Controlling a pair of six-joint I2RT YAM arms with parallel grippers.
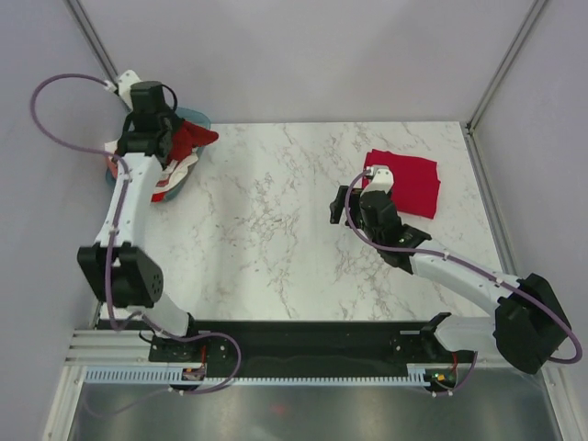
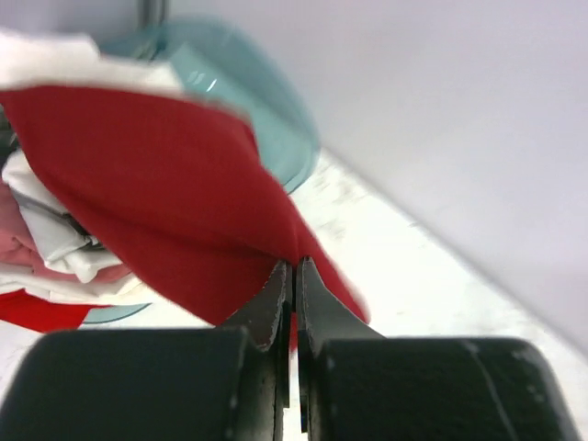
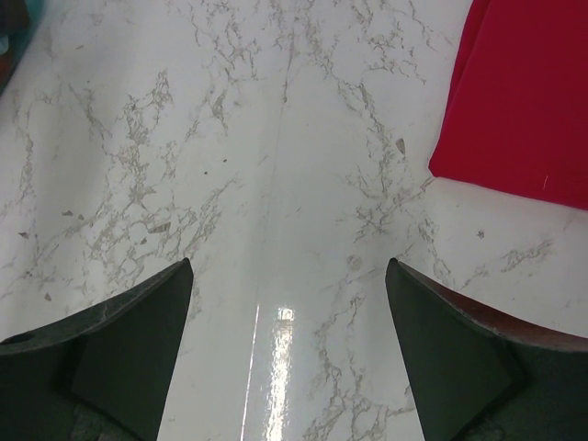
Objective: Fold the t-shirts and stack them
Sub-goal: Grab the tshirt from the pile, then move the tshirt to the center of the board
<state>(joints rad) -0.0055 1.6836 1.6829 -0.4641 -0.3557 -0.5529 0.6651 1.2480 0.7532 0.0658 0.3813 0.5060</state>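
Note:
A dark red t-shirt rises out of the teal basin at the table's far left, pinched at an edge by my left gripper, which is shut on it. From above, the same red t-shirt hangs beside my left gripper. Under it lie white t-shirts with red marks, which spill over the rim as a white heap. A folded crimson t-shirt lies flat at the far right. My right gripper hovers open over bare marble just left of the folded crimson t-shirt; from above, my right gripper shows there too.
The white marble table has grey walls on three sides and a metal post at the far right corner. A purple cable loops off the left arm.

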